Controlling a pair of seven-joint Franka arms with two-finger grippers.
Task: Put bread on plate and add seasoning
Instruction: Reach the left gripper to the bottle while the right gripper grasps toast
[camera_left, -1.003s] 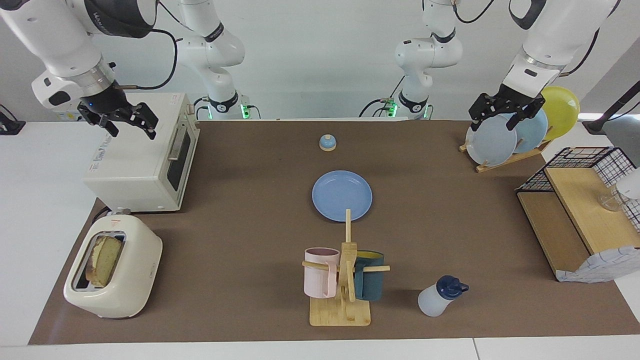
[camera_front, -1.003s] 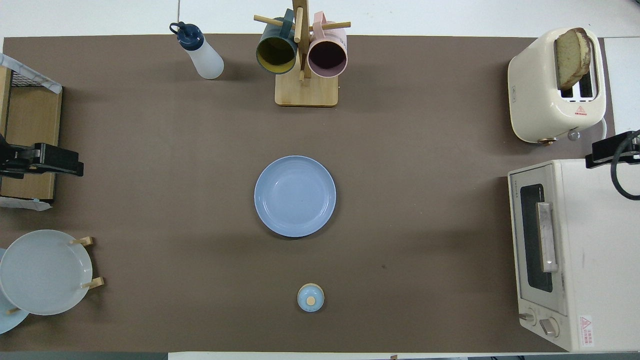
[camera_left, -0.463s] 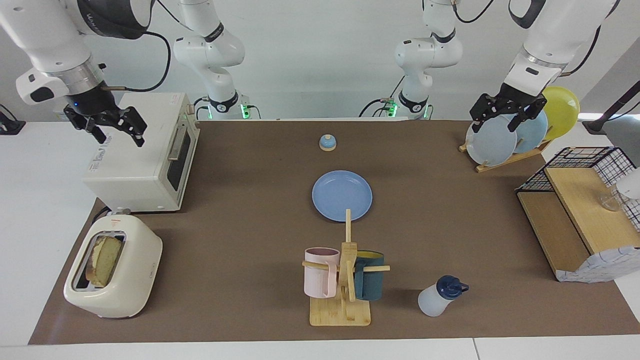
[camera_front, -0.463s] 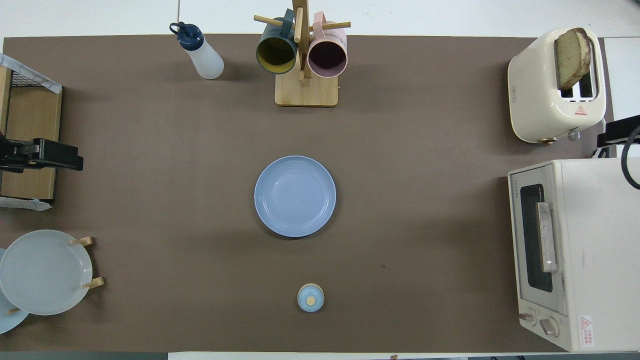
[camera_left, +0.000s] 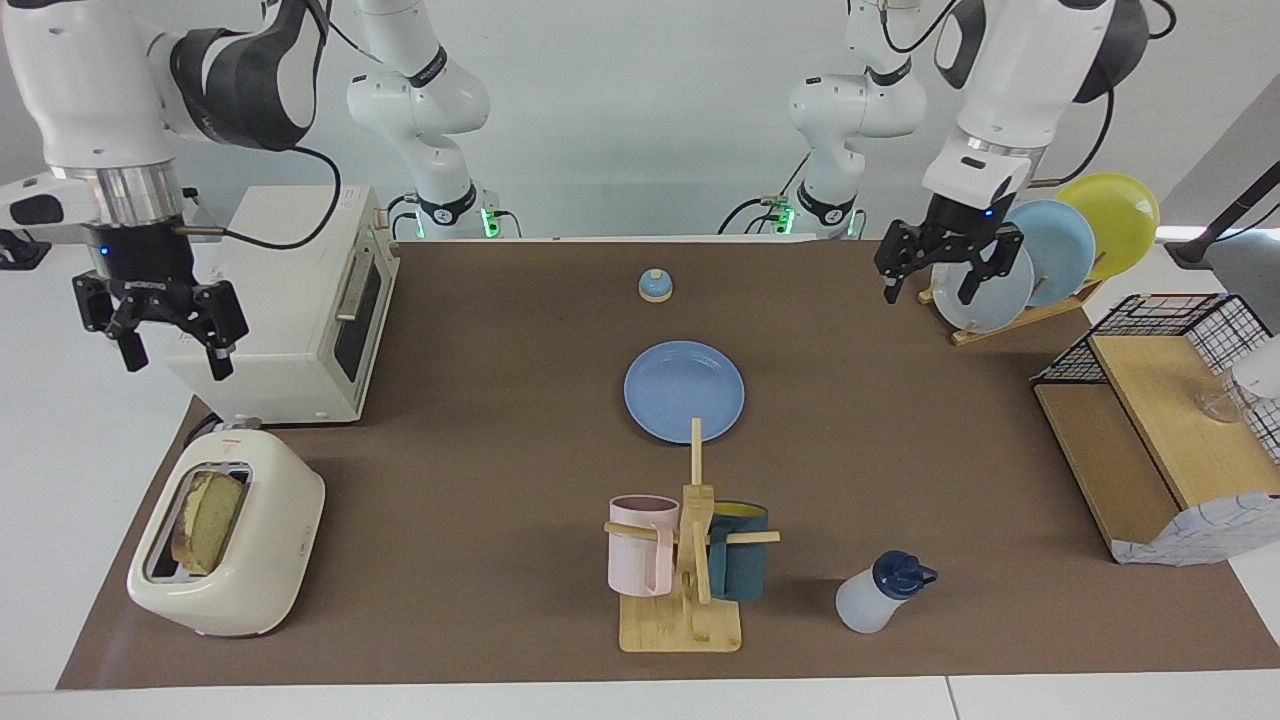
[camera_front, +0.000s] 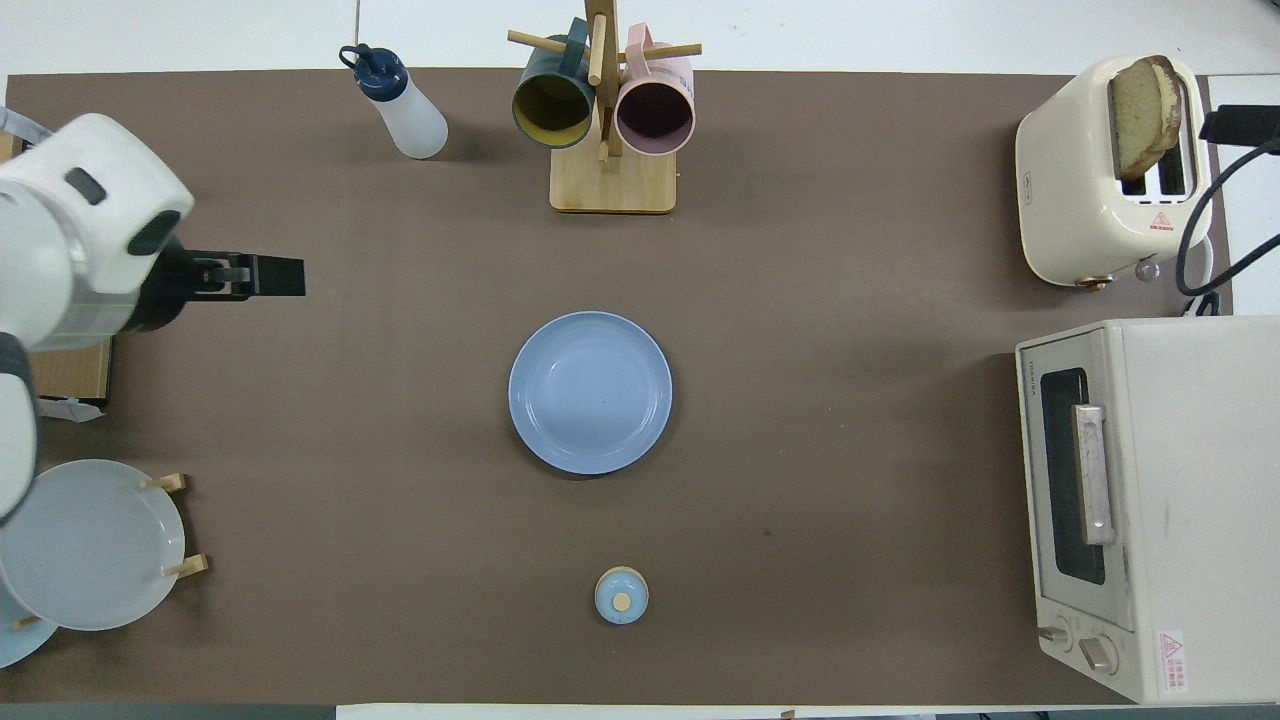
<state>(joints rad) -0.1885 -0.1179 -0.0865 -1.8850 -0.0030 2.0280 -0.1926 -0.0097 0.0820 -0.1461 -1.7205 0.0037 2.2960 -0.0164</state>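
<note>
Right hand (camera_left: 170, 336) open, empty, mid-left of frame above the toaster (camera_left: 228, 535) holding the bread (camera_left: 208, 520). Left hand (camera_left: 940, 275) open, upper right.

You had open brown mat all round the round blue plate (camera_left: 684, 391), and the wooden mug tree (camera_left: 690, 560) with pink and dark teal mugs stood well clear of its rim. The white toaster oven (camera_left: 285, 305) flanked the cream toaster (camera_left: 228, 535).

Bright, even light from above, soft small shadows under things, no glare, sharp all over.
</note>
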